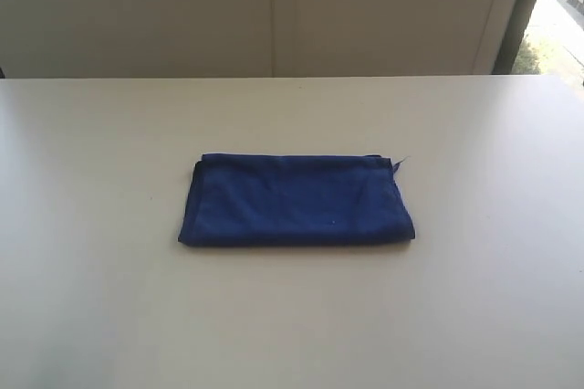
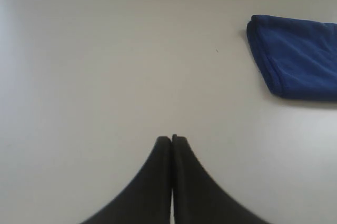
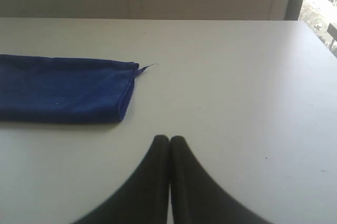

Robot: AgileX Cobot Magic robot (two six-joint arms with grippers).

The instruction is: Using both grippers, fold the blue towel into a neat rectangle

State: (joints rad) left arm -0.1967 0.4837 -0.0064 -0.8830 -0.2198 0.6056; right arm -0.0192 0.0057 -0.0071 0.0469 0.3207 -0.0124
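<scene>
Well, L gripper (image 2: 172, 139): dark blur, jaws pressed together, empty. Blue towel (image 1: 297, 199), cut off in both wrist views, lies mid table (image 1: 91, 298), folded to a rectangle, loose thread (image 1: 402, 160) at far-right corner. R gripper (image 3: 169, 139): blurred too, closed on nothing.

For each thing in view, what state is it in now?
blue towel: folded into a rectangle, lying flat on the table, not held.
left pincer: shut, empty, apart from the towel.
right pincer: shut, empty, apart from the towel.
</scene>
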